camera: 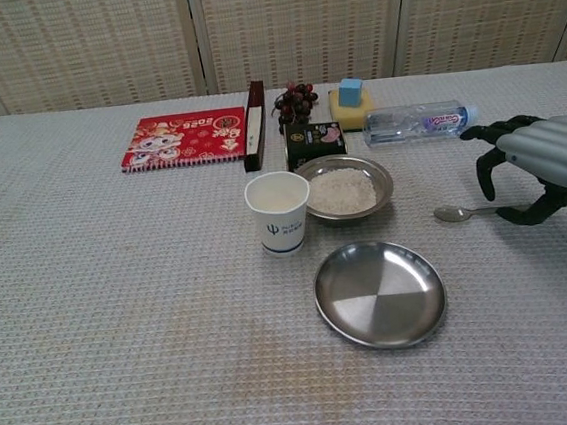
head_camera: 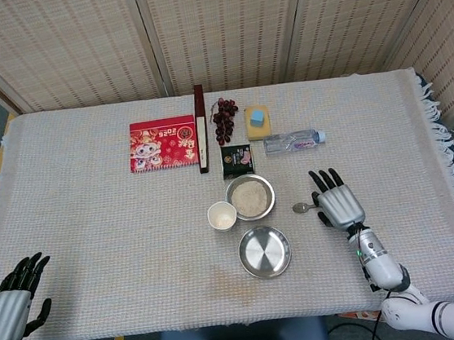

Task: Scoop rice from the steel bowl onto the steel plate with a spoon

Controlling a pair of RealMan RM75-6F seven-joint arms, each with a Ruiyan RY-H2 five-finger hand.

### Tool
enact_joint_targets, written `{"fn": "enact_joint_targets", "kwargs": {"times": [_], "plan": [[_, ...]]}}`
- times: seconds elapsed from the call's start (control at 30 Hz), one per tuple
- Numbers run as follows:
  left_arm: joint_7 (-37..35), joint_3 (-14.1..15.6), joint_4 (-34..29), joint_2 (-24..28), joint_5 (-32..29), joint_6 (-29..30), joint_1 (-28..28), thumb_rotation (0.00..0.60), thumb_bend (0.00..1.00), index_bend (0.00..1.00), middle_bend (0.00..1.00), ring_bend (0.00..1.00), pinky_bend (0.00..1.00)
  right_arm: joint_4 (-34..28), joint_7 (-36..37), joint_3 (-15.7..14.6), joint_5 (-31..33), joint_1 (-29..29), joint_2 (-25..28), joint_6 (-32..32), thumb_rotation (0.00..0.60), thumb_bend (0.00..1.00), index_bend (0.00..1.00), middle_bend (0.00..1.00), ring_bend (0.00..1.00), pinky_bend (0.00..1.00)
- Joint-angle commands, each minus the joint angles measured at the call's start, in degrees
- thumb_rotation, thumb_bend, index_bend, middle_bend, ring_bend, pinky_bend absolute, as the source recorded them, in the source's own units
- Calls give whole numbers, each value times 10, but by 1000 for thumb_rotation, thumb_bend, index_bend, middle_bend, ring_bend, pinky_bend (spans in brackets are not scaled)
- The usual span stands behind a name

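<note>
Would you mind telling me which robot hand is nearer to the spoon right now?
The right robot hand: it hovers over the spoon handle, fingers spread. The left robot hand sits far off at the table's near-left corner.

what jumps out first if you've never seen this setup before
The right robot hand draws the eye first: dark fingers arched over the handle of the spoon at the table's right, holding nothing. At the centre sits the steel bowl filled with rice, with a paper cup to its left and the bare, shiny steel plate just in front. Along the far edge, a bright red calendar stands out.
</note>
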Motion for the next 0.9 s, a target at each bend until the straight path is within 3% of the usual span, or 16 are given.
{"fn": "enact_joint_targets", "kwargs": {"times": [0.03, 0.9], "plan": [[1, 0, -1, 0, 0, 0, 0, 600, 449, 0, 0, 0, 189, 17, -1, 2, 10, 9, -11, -9, 583, 303, 496, 0, 0, 0], [1, 2, -1, 1, -1, -4, -2, 600, 465, 0, 0, 0, 189, 64, -5, -1, 47, 39, -41, -31, 592, 310, 513, 0, 0, 0]]}}
